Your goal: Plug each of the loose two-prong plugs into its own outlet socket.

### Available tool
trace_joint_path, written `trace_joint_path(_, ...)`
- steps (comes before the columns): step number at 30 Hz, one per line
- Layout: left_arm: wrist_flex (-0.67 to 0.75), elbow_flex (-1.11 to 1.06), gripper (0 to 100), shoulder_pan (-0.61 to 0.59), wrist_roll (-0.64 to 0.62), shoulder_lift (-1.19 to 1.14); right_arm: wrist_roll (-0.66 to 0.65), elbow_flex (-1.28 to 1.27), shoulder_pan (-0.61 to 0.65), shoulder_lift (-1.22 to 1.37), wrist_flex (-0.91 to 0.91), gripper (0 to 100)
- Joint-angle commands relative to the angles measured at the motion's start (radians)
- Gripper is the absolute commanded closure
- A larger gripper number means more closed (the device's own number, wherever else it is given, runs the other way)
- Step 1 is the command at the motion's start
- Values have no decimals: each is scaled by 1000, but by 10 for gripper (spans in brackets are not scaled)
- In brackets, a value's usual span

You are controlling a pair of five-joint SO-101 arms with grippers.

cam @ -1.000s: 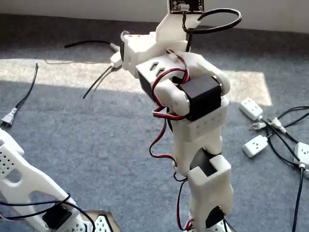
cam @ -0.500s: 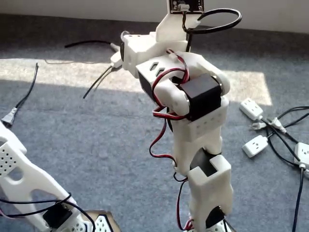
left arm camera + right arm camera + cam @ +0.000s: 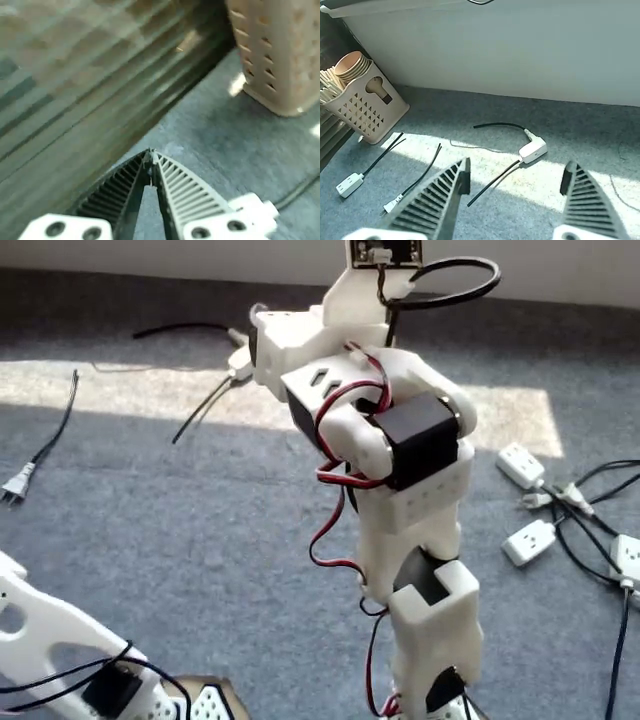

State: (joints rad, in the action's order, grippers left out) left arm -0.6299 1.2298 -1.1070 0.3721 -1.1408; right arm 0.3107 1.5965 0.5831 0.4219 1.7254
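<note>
So far one plug sits in a socket and none is picked up, so the job looks to be under way. The right gripper (image 3: pixel 516 182) is spread wide with nothing in it. It hangs over the sunny strip (image 3: pixel 490 162) of the gray carpet. A white socket with a plug in it lies on that strip, seen between its fingers. Another two-prong plug (image 3: pixel 15 483) lies in the shade just off the strip. White outlet sockets (image 3: pixel 520 465) sit at the strip's other end. The left gripper (image 3: pixel 151 156) is pinched together at the tips and holds nothing. Next, the right gripper likely needs to come down over a loose plug, squeeze its body, then line the prongs up with a socket. No words or labels can be read.
</note>
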Motion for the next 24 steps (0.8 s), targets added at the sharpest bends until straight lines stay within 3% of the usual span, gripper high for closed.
trace_joint_path(1,9,153,992,-81,-169,91,-14,-5,-10,-48,39,713)
trace_joint_path(4,87,114,992,-102,-183,85,-14,-5,-10,-47,39,713)
trace_joint_path(8,347,1,992,-82,-141,-8,-14,-5,-10,-47,39,713)
trace_joint_path(10,402,8,992,-70,-118,-48,-14,-5,-12,-47,41,713)
trace_joint_path(19,290,-24,985,35,-97,-62,-14,-7,-12,-44,41,713)
trace_joint_path(24,275,-140,892,102,5,-62,-14,-7,-15,-44,41,713)
